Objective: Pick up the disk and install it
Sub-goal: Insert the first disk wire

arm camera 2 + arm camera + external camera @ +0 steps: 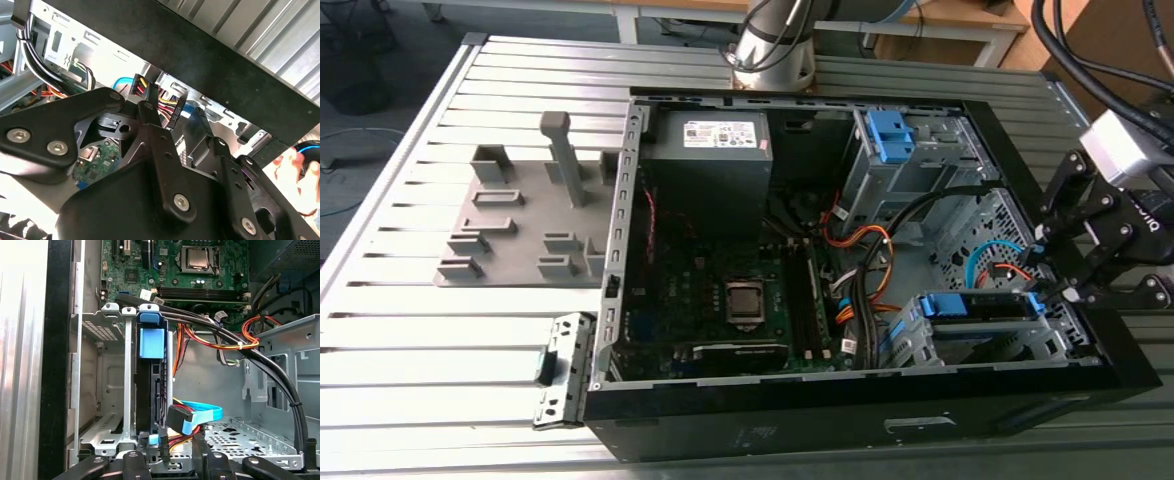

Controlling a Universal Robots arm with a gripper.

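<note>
The case (854, 430) lies open on the slatted desk (400, 330). The disk (974, 308) sits in the metal cage (1014, 345) at the near corner of the case on the exterior view's right, close against the case's black wall. In the first wrist view the disk (151, 342) stands on edge between the cage (107, 390) rails, its blue tab at the far end, with an open bay between it and the case wall.

The jaws hang over the case rim on the exterior view's right, just beside the cage and at the disk's near end. They are part open and do not grip it.

On the disk's other side a blue ribbon cable (205, 415) curls just beside it, and a black cable bundle (270, 365) sweeps across the open case floor. Orange and yellow wires (250, 337) loop above. The board (720, 290) fills the middle of the case. Well apart, toward the exterior view's left, a grey fixture (520, 230) stands on the desk.
</note>
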